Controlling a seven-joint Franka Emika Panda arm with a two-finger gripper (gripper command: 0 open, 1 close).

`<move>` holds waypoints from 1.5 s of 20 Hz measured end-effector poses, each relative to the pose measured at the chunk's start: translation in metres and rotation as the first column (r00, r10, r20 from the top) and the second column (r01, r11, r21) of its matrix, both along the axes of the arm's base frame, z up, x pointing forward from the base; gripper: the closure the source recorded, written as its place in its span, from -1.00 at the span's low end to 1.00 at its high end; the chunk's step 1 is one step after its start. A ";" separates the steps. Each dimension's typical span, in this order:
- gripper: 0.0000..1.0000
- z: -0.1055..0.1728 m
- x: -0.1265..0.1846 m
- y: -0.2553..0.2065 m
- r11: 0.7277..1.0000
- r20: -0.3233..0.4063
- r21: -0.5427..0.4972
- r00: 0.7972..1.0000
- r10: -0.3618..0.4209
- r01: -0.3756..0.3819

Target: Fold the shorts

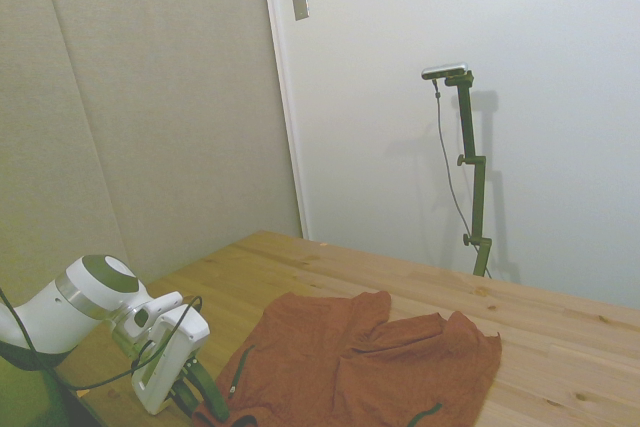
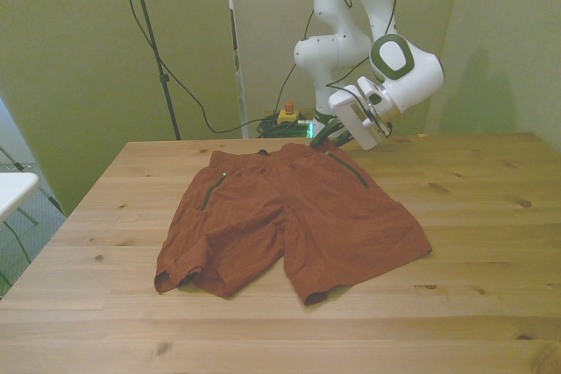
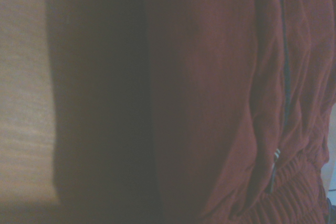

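On table (image 2: pixel 491 216): shorts (image 2: pixel 289 216), spread flat

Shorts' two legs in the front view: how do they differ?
On the shorts, the leg on the front view's left is wrinkled, its hem curled up. The leg on the front view's right lies flatter and spreads wider. The gripper hovers at the waistband above the right one. Both are rust-orange with a dark zipper pocket.
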State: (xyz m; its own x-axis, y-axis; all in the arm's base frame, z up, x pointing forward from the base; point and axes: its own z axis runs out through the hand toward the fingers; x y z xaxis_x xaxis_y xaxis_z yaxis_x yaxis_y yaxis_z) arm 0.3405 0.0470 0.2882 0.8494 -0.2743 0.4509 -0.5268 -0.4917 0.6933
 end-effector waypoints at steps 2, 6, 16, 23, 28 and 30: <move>1.00 0.000 0.001 0.000 1.000 0.002 0.002 1.000 0.000 0.000; 1.00 0.006 0.003 -0.003 1.000 0.019 0.014 1.000 -0.010 0.010; 1.00 0.093 0.006 -0.070 0.980 0.240 0.138 0.955 -0.176 0.146; 1.00 0.106 0.022 -0.161 0.913 0.341 0.357 0.882 -0.324 0.197; 1.00 0.104 0.067 -0.203 0.782 0.313 0.605 0.858 -0.408 0.150; 1.00 0.103 0.080 -0.201 0.714 0.266 0.687 0.867 -0.422 0.137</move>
